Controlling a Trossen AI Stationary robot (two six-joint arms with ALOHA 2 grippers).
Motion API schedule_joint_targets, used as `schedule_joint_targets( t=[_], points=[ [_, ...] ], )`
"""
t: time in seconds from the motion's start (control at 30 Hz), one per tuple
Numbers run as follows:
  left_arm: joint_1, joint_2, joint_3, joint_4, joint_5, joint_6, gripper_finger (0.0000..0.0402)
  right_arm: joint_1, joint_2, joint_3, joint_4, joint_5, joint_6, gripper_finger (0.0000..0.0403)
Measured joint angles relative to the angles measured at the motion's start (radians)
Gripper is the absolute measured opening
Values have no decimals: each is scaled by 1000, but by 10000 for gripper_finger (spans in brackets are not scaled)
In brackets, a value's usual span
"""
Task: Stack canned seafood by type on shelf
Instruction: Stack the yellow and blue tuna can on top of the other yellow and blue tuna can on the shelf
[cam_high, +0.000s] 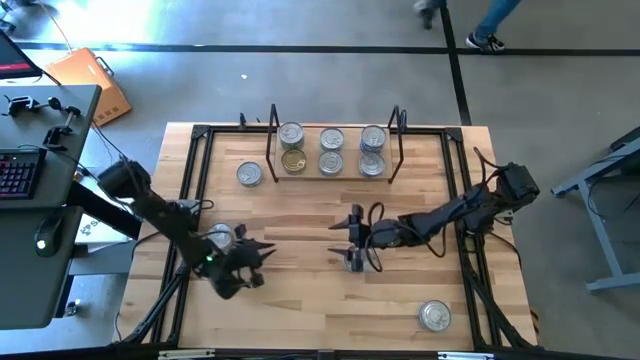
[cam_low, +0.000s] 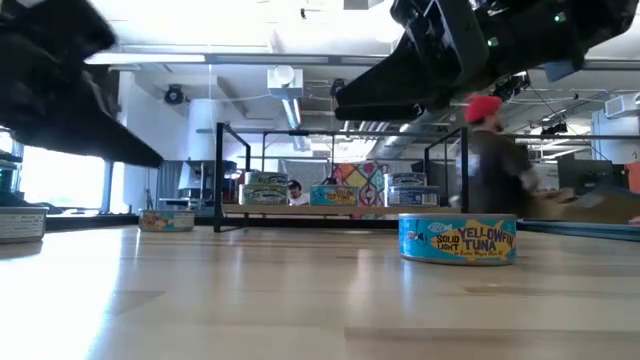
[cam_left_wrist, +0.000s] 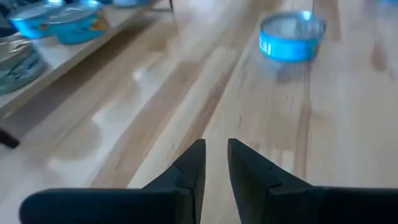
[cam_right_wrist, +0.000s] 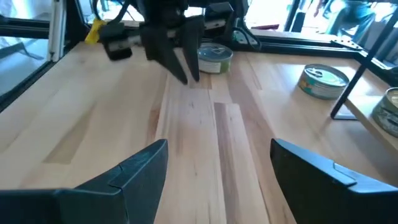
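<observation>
The shelf (cam_high: 331, 176) stands at the table's far side. It carries three short stacks of tins (cam_high: 332, 150), also seen in the low view (cam_low: 335, 194). Four tins lie loose: one left of the shelf (cam_high: 249, 175), one beside my left arm (cam_high: 222, 237), a blue Yellowfin Tuna tin (cam_low: 458, 240) under my right gripper, and one near the table's near right corner (cam_high: 435, 316). My left gripper (cam_high: 262, 250) hovers left of centre, its fingers (cam_left_wrist: 216, 155) parted by only a narrow gap, with nothing between them. My right gripper (cam_high: 352, 240) hovers at the table's middle, wide open (cam_right_wrist: 217, 146) and empty, facing the left gripper (cam_right_wrist: 180, 56).
A black frame (cam_high: 190, 200) runs around the wooden tabletop. The shelf's black wire uprights (cam_high: 272, 140) stand at both of its ends. Bare wood lies between the two grippers and toward the near edge. A desk with a keyboard (cam_high: 15, 170) stands left of the table. People show in the room behind (cam_low: 495, 160).
</observation>
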Motion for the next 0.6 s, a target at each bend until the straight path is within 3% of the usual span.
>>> schedule_joint_targets(
  t=[0.13, 0.27, 0.4, 0.6],
  points=[
    [-63, -101, -75, 17, -130, -139, 53, 17, 0, 1, 15, 39, 0, 275],
    [-69, -205, -141, -2, -274, -396, 52, 23, 0, 1, 21, 42, 26, 275],
    [-7, -294, -194, -46, -283, -478, 52, 22, 0, 1, 22, 42, 42, 275],
    [169, -368, -220, -134, -224, -390, 69, 22, 0, 1, 22, 42, 41, 275]
  ],
)
